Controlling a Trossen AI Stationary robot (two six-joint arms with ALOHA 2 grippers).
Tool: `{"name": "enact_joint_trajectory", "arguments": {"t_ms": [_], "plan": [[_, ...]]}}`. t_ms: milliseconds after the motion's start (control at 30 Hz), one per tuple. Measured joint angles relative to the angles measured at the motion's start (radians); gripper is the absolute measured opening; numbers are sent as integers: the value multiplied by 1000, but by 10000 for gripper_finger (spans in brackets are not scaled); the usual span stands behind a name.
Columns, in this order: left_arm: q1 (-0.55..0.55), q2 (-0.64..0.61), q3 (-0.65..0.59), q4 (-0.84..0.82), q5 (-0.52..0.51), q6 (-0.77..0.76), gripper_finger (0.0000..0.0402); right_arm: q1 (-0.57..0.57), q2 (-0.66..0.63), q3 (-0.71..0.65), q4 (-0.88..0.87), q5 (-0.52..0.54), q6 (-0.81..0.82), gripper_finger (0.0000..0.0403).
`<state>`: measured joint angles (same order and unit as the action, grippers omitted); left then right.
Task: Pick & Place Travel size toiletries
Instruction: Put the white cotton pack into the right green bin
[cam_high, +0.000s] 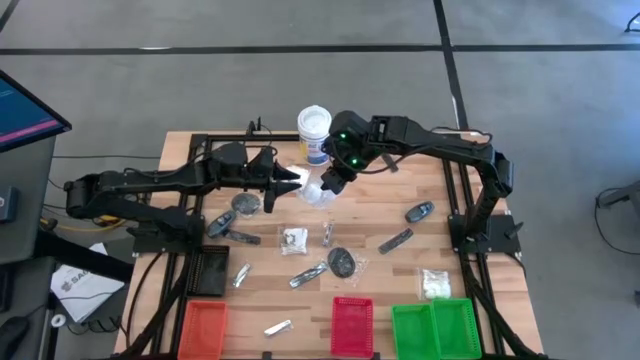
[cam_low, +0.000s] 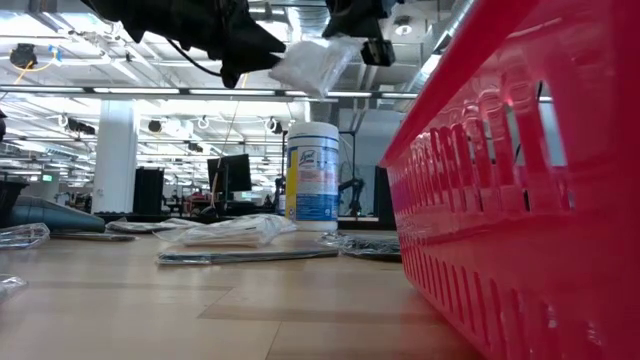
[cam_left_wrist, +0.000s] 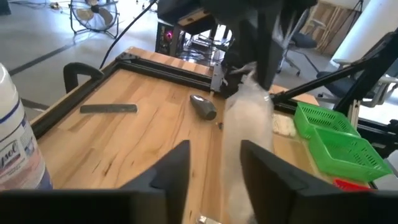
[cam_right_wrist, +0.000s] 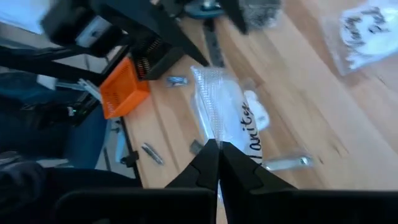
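Observation:
Above the table's far middle hangs a clear packet with white contents and dark writing, one of the travel size toiletries. My right gripper is shut on it, reaching in from the right. My left gripper is open, pointing toward the table's right, and the packet hangs between and just beyond its two fingers. Other toiletries lie flat on the wood: a dark disc, a black stick, a white-filled packet and a silvery tube. My right gripper pinches the packet's sealed edge between its two shut fingers, slanting down from the table's right. The packet is lifted clear of the table and reaches away from the fingertips toward my left gripper. My left gripper: whether either finger touches the packet, I cannot tell.
A tall white tub with a blue label stands just behind the two grippers. An orange tray, a red tray and two green trays line the near edge. Black frame rails border the table's left and right sides.

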<state>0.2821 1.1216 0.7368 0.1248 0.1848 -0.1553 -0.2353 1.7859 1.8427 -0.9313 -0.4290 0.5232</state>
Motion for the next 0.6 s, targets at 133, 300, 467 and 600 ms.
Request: {"name": "enact_joint_trajectory", "arguments": {"t_ms": [133, 300, 467, 600], "plan": [[0, 7, 0, 4, 0, 2, 197, 7, 0, 0, 32, -19, 1, 0], [0, 7, 0, 10, 0, 25, 227, 6, 0, 0, 30, -18, 12, 0], [0, 6, 0, 12, 0, 27, 235, 6, 0, 0, 11, -17, 11, 0], [0, 6, 0, 12, 12, -2, 236, 10, 0, 0, -52, -15, -3, 0]]}}
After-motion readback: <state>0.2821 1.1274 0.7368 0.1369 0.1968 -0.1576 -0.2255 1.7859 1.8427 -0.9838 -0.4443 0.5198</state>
